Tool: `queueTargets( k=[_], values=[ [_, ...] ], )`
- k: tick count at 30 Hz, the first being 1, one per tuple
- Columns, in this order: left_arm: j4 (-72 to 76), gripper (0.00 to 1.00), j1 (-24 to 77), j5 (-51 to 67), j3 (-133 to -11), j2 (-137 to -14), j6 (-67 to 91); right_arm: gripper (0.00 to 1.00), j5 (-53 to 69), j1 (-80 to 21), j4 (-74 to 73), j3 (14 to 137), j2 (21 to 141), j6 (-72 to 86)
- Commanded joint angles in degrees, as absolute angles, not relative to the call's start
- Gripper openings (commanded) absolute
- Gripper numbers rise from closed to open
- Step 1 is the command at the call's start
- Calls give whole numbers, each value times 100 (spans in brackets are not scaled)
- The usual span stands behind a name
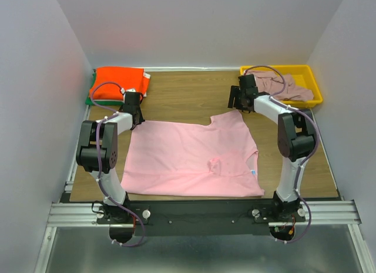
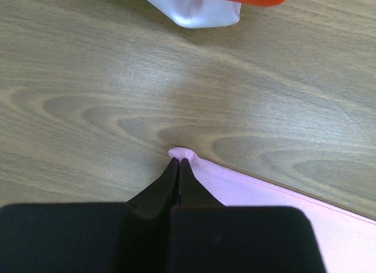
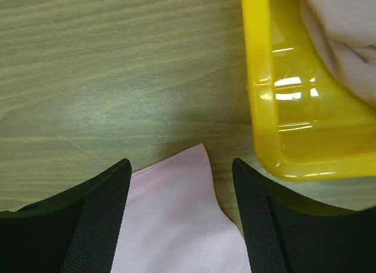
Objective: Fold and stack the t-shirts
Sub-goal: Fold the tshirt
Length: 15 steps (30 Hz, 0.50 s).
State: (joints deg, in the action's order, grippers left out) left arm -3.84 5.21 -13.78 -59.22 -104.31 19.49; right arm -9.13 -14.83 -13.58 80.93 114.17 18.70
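The left gripper [image 2: 178, 164], fingers pressed together, pinches a corner of the light pink t-shirt [image 2: 270, 205]. The right gripper [image 3: 181, 167] has its fingers spread, another corner of that shirt lying between them; beyond the right-hand finger, a yellow tray [image 3: 261, 108] holds a mauve t-shirt [image 3: 346, 44].

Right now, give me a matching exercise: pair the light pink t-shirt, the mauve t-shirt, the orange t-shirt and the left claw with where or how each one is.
Column one:
1. light pink cloth t-shirt
2. dusty mauve cloth t-shirt
3. bright orange cloth t-shirt
4. left claw

Column two:
A. crumpled in the yellow plastic tray
B. shut on a corner of pink cloth
C. spread flat on the wooden table
D. folded at the far left corner

Pairs: 1-C, 2-A, 3-D, 4-B.
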Motion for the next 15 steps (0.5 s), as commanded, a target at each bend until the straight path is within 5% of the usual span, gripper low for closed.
queueTargets(
  k=[1,15],
  values=[
    [-501,0,475,-1503,-5845,-10485,1916,75,-677,-1494,-1450,8297,11663,1784],
    [-501,0,475,-1459,-5836,-10433,1916,62,-862,-1494,-1503,8385,12111,1793]
  ],
)
